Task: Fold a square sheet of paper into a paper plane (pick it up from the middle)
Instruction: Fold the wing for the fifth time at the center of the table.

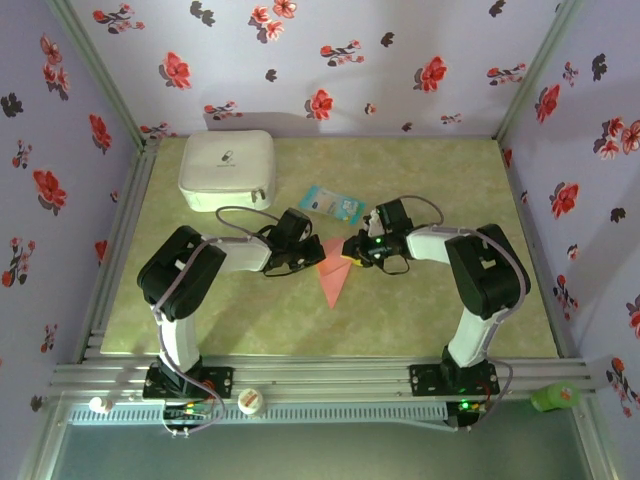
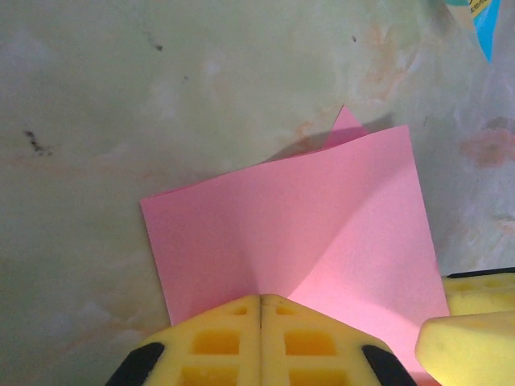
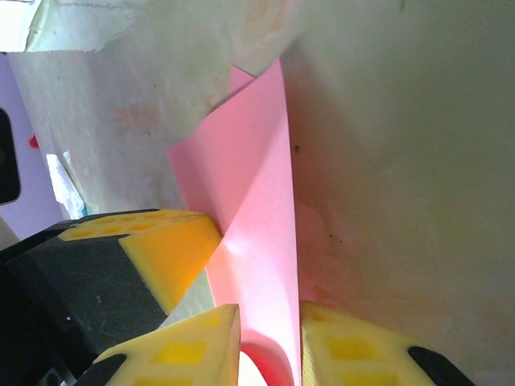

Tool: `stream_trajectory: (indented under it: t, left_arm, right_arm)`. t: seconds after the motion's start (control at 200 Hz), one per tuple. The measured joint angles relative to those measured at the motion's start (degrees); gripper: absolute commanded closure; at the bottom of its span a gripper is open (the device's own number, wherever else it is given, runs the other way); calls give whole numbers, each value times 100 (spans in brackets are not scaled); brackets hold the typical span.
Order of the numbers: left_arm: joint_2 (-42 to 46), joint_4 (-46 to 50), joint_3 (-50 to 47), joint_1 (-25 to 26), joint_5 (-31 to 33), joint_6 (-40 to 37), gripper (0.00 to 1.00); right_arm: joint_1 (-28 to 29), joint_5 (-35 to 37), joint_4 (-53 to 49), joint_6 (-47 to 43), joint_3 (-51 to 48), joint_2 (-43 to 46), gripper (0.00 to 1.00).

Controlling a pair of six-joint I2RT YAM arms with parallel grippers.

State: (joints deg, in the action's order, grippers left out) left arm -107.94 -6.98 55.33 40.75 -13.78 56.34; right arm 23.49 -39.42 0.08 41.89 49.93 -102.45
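Both arms meet over the middle of the table (image 1: 450,310), with the sheet of paper (image 1: 335,276) caught between them. The left gripper (image 2: 261,302) has its yellow pads pressed flat together, pushing down on top of the sheet right where a crease runs up the pink face. That looks like an anchor, there to stop the paper sliding while the other side does the work.

The right gripper (image 3: 269,315) comes in from the opposite side. Its jaws are narrowed around the paper, which passes up between them on edge. They only bracket it and do not clamp it (the gap is slim, but still far wider than paper this thin). My read is that it is lined up on a fold line, ready to press or draw a crease.

The sheet is part-folded and comes to a point towards the arm bases, so it is a long way off a finished dart.

The white case (image 1: 228,170) sits well apart at the far left. The light-blue packet (image 1: 332,203) lies just beyond the grippers, near but not touching the paper. The real crowding is the two grippers themselves, nearly touching, which leaves little room to swing a flap over.
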Motion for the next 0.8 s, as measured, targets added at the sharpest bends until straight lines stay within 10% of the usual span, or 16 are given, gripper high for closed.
stream_trajectory:
  t: [0.425,0.8]
  left_arm:
    - [0,2,0,0,0,-20,96]
    - [435,138,-59,2,-37,-284,54]
  right_arm:
    - [-52,-157,-341,-402,267,-310,93]
    - [-74,-15,-409,-149,223,-42,100]
